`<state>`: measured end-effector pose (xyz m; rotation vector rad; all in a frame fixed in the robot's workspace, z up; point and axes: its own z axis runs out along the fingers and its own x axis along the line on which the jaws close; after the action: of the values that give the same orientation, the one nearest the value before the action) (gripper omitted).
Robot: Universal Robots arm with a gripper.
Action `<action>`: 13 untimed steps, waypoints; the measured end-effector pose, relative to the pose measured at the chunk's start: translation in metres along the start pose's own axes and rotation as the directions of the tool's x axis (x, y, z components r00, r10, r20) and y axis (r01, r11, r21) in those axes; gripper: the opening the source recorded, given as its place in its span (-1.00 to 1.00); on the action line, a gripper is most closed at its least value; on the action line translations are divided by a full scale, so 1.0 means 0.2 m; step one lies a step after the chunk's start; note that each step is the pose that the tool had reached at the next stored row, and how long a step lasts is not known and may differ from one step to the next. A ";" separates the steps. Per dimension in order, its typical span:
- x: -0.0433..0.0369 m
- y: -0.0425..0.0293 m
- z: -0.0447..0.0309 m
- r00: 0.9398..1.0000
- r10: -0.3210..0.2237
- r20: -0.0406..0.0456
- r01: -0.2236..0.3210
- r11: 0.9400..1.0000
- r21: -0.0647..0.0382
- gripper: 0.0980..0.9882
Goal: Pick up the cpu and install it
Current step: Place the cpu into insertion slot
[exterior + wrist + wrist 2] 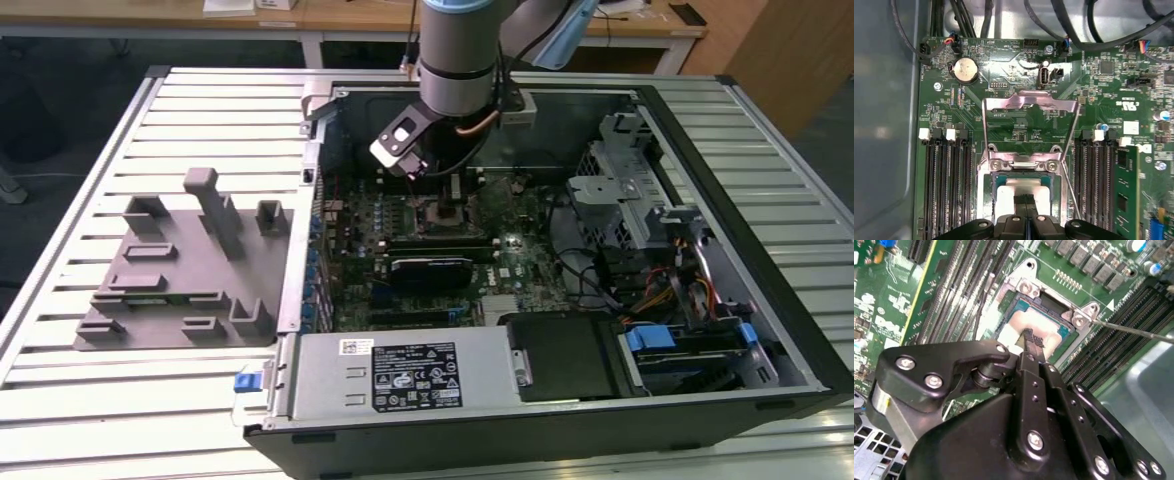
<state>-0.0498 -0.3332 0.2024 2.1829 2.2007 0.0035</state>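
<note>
Directly over the socket (1024, 166), the hand (1025, 200) shows its fingers closed together with nothing between them, tips on or just above the cpu (1005, 196). The cpu lies flat inside the socket, pale plate up; whether it is fully seated I cannot tell. Behind the socket the load plate (1004, 103) stands swung open, and the thin lever (1134, 330) runs free beside the socket. If the chip rests slightly askew, a downward push from the tips could bend socket pins; a sideways drag could slide it off its seat.
</note>
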 end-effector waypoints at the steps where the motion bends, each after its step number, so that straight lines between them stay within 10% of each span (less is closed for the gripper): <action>1: -0.001 0.000 -0.010 1.000 0.000 0.000 0.000 1.000 0.000 -0.98; 13: -0.005 0.004 -0.139 1.000 0.000 0.000 0.000 1.000 0.000 -0.98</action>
<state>-0.0499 -0.3333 0.2302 2.1829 2.2005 0.0026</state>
